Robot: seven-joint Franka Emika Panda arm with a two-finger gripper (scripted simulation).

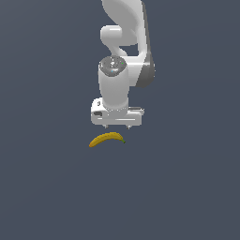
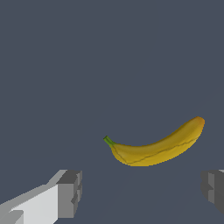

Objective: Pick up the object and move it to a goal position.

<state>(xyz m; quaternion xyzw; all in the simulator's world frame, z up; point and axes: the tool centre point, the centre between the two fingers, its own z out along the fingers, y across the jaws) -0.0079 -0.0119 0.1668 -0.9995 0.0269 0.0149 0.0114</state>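
A small curved yellow banana (image 1: 107, 138) with a dark green stem tip lies on the flat grey surface. It also shows in the wrist view (image 2: 157, 145), with its stem towards one finger. My gripper (image 1: 117, 126) hangs just behind and above it in the exterior view, pointing down. Its two fingers (image 2: 70, 193) are wide apart and hold nothing; the gripper (image 2: 142, 190) is apart from the banana, which lies just beyond the gap between the fingers.
The white arm (image 1: 125, 42) rises behind the gripper to the top of the exterior view. The grey surface (image 1: 187, 187) stretches on all sides with nothing else on it.
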